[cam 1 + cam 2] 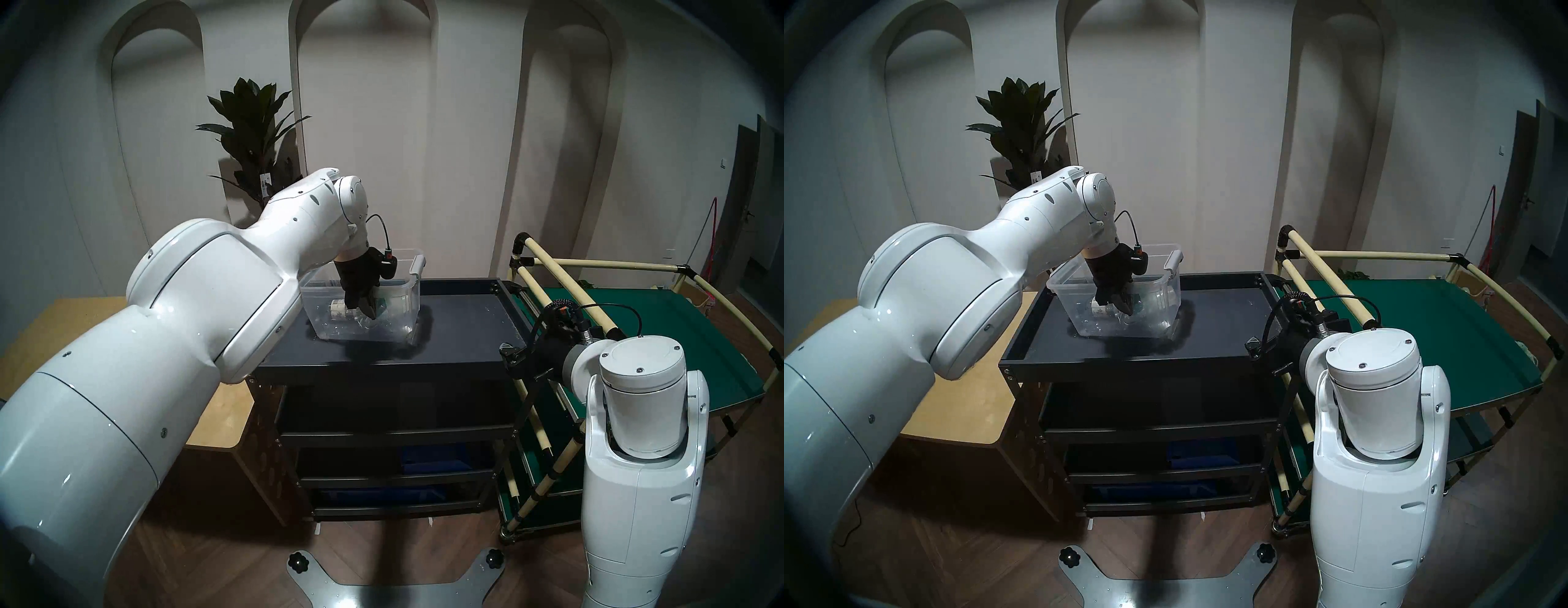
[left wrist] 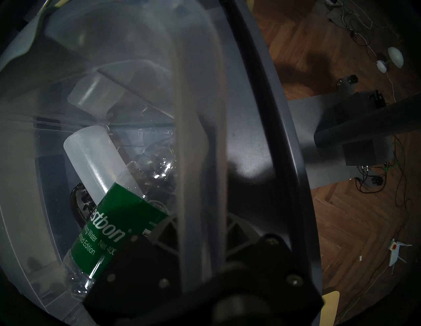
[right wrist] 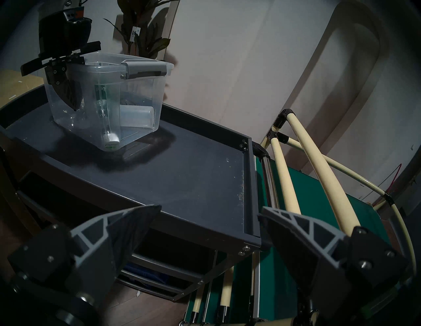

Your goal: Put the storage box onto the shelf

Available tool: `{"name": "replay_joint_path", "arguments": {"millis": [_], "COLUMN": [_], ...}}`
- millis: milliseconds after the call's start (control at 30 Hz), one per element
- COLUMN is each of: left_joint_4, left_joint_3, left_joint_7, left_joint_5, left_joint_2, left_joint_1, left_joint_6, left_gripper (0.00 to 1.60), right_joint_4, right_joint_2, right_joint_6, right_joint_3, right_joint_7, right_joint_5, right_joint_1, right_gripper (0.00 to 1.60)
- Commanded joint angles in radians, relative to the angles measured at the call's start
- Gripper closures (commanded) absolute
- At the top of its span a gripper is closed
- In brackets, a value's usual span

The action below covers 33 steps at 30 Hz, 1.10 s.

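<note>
The storage box [image 1: 399,305], clear with grey clip handles, stands on the left part of the black shelf's top tray [image 1: 458,331]. A bottle with a green label lies inside it. My left gripper [image 1: 364,310] reaches down over the box's near long wall, one finger inside and one outside, shut on that wall [image 2: 198,113]. The right wrist view shows the box [image 3: 136,102] resting flat on the tray [image 3: 193,177], with the left gripper [image 3: 74,104] at its left side. My right gripper [image 3: 209,214] is open and empty at the shelf's front right corner [image 1: 509,356].
A green-decked cart [image 1: 636,322] with cream tubes stands right against the shelf. A light wooden table [image 1: 63,331] is on the left. A potted plant [image 1: 250,127] stands behind. Dark blue bins [image 1: 428,460] sit on the shelf's lower tiers.
</note>
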Motion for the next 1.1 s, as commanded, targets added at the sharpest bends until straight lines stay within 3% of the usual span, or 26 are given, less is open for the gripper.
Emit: {"name": "replay_joint_path", "arguments": {"millis": [0,533,667,700,767,800,833,900,1067], "left_joint_4": [0.031,0.061,0.061,0.061,0.061,0.061,0.061,0.061,0.061], "left_joint_3": [0.011,0.055,0.064,0.065,0.071,0.071,0.074,0.077,0.086], "left_joint_7": [-0.003,-0.003,-0.003,-0.003,-0.003,-0.003,-0.003,-0.003,-0.003], "left_joint_5": [-0.009,-0.011,-0.014,-0.015,-0.020,-0.020,-0.022,-0.026,-0.033], "left_joint_2": [-0.059,-0.097,-0.098,-0.098,-0.098,-0.098,-0.097,-0.096,-0.095], "left_joint_1": [-0.054,-0.061,-0.061,-0.061,-0.066,-0.066,-0.069,-0.072,-0.080], "left_joint_6": [-0.010,-0.037,-0.044,-0.046,-0.050,-0.050,-0.053,-0.057,-0.063], "left_gripper": [1.60,1.60,1.31,1.16,0.53,0.53,0.30,0.00,0.00], "right_joint_4": [-0.023,-0.026,-0.026,-0.026,-0.027,-0.027,-0.027,-0.027,-0.027], "right_joint_2": [0.002,0.002,0.002,0.002,0.002,0.002,0.002,0.002,0.002], "right_joint_6": [-0.002,-0.002,-0.002,-0.002,-0.002,-0.002,-0.002,-0.002,-0.002], "right_joint_3": [-0.003,-0.005,-0.006,-0.006,-0.006,-0.006,-0.006,-0.007,-0.007], "right_joint_7": [-0.001,-0.001,-0.001,-0.001,-0.001,-0.001,-0.001,-0.001,-0.001], "right_joint_5": [-0.003,-0.009,-0.010,-0.011,-0.011,-0.011,-0.012,-0.012,-0.014], "right_joint_1": [-0.001,-0.004,-0.004,-0.004,-0.005,-0.005,-0.005,-0.005,-0.005], "right_gripper": [0.00,0.00,0.00,0.00,0.00,0.00,0.00,0.00,0.00]}}
